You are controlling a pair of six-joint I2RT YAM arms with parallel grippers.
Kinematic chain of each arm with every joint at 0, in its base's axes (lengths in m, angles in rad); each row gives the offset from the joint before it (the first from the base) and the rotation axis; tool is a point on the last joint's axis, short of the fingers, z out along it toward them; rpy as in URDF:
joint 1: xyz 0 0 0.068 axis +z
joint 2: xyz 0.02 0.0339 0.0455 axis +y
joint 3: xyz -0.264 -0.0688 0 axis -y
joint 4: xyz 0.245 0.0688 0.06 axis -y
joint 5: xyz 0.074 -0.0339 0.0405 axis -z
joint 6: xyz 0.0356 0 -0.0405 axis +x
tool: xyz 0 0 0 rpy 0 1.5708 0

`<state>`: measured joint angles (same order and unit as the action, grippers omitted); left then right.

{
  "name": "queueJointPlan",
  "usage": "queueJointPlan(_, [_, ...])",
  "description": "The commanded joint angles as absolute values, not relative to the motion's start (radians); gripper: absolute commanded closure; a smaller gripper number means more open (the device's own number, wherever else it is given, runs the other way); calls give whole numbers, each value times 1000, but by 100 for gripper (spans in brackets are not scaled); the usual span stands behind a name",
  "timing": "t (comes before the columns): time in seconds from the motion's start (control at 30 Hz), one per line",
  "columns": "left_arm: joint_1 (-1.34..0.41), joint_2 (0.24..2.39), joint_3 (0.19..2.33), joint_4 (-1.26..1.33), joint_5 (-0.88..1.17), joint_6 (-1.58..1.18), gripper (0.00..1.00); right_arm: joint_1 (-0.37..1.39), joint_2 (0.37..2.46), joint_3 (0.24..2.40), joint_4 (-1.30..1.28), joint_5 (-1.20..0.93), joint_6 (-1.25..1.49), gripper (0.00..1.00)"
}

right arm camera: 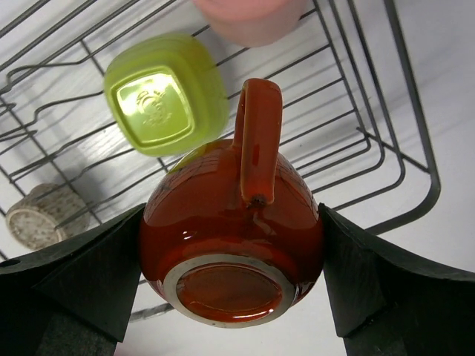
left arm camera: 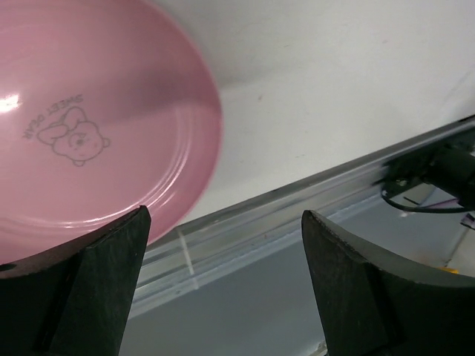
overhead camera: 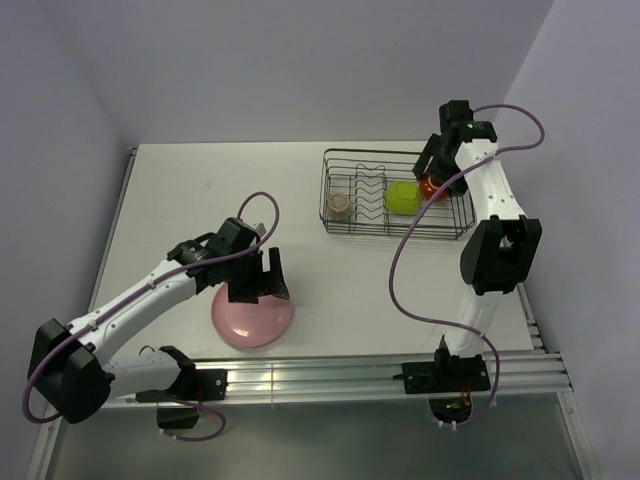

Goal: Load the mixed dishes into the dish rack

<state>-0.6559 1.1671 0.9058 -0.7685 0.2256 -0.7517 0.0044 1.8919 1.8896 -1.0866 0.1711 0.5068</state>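
Pale lilac walls [overhead camera: 300,60] closing round a white worktop [overhead camera: 190,190] at the back and both sides. Along the near edge, at the bottom of the top view, a ribbed metal rail [overhead camera: 330,375] carrying both arm bases. Bare white surface across the upper left and through the middle, between the two arms.

Lower left of centre: big pink plate [overhead camera: 262,322] lying flat, close to the rail, well apart from the rack. Left gripper [overhead camera: 258,290] just above its far rim, spread wide with nothing between the fingers. In the left wrist view, plate off to the upper left beside one finger, a small cartoon print on it.

Upper right: black wire dish rack [overhead camera: 326,195], near the right edge of the worktop. Inside, speckled beige cup [overhead camera: 340,207] at the left end and yellow-green bowl [overhead camera: 403,197] turned bottom up, right of the middle. Blurred at the top edge of the right wrist view, salmon-pink tumbler [right arm camera: 252,16]; whether inside the wires, cannot tell. Right gripper [overhead camera: 441,180] over the rack's right end, clamped on the dark red mug [right arm camera: 193,215], base toward the camera, handle toward the bowl.
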Motion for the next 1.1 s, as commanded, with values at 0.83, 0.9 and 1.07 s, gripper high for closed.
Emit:
queueJointPlan(0.83, [-819,1319,951,-848,48,-830,12,-51,2086,1799,-963,241,466,100])
queueJointPlan(0.9, [-821,1315,946,-853,43,-836,12,-51,2095,1790,-959,241,463,100])
queueJointPlan(1.07, [-830,1319,939,-867,25,-853,12,-49,2115,1770,-948,244,454,100])
